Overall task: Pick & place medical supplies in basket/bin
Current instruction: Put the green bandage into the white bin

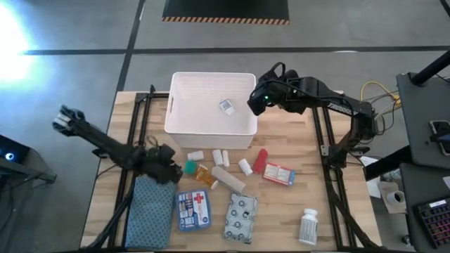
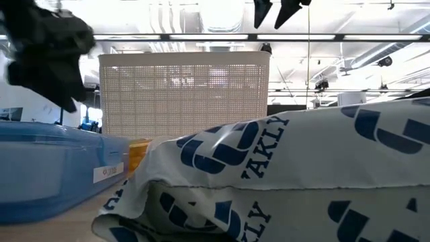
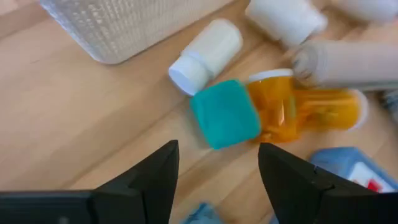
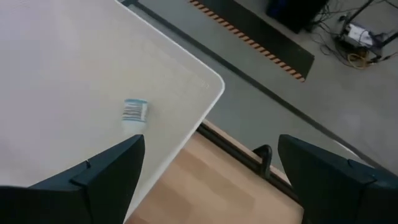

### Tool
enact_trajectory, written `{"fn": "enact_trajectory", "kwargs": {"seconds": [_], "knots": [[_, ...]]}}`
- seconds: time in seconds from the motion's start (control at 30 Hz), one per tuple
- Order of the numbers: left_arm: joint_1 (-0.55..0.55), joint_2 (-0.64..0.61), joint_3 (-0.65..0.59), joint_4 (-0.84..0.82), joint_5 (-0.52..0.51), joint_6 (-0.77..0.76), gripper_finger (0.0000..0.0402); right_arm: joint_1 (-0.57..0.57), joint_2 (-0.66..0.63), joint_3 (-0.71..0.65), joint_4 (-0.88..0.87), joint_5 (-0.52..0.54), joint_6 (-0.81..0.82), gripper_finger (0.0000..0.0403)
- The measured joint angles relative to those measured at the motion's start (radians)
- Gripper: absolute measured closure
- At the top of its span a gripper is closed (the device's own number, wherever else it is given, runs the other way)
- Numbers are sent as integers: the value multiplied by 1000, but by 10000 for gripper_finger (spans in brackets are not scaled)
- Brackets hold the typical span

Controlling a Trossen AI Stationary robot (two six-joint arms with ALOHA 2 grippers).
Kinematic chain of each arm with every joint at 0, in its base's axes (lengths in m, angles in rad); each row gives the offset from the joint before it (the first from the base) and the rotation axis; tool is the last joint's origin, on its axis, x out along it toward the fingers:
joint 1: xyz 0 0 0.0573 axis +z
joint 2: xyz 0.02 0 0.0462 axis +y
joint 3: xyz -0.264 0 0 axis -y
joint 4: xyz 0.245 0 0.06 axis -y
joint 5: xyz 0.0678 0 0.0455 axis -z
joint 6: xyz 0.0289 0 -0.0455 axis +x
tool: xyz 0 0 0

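A matt white plastic bin (image 1: 211, 119) with ribbed walls sits on a smooth pale wooden table (image 1: 295, 204).

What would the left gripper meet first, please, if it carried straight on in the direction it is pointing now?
Most likely the teal block: the open left gripper frames it between the fingers. Depth is unclear, so how near the block lies can't be judged.

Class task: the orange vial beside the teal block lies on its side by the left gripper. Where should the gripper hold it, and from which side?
Grip the orange vial across its body, from above. It lies flat, and the open left gripper already faces the teal block beside it; a white bottle crowds that end.
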Motion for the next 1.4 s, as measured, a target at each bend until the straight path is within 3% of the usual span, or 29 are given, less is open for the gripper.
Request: {"fn": "enact_trajectory", "kwargs": {"seconds": [0.1, 0.2, 0.4, 0.57, 0.73, 1.0, 1.4], "knots": [[-133, 60, 11, 0, -105, -186, 201, 0, -2, 0, -8, 3, 28, 44], [-200, 155, 12, 23, -132, -300, 201, 0, -4, 0, -36, 4, 48, 44], [-175, 328, 70, 24, -108, -547, 200, -11, -18, -1, -48, -7, -36, 44], [-88, 378, 117, 13, -79, -780, 200, -49, -24, -1, -113, -73, -131, 44], [-8, 378, 160, -16, -75, -695, 200, -62, -33, -1, -137, -75, -226, 44], [101, 379, 185, -25, -14, -400, 200, -79, -35, -1, -112, -80, -345, 44], [117, 379, 176, -6, 16, -370, 200, -84, -35, -1, -102, -84, -345, 44]]}}
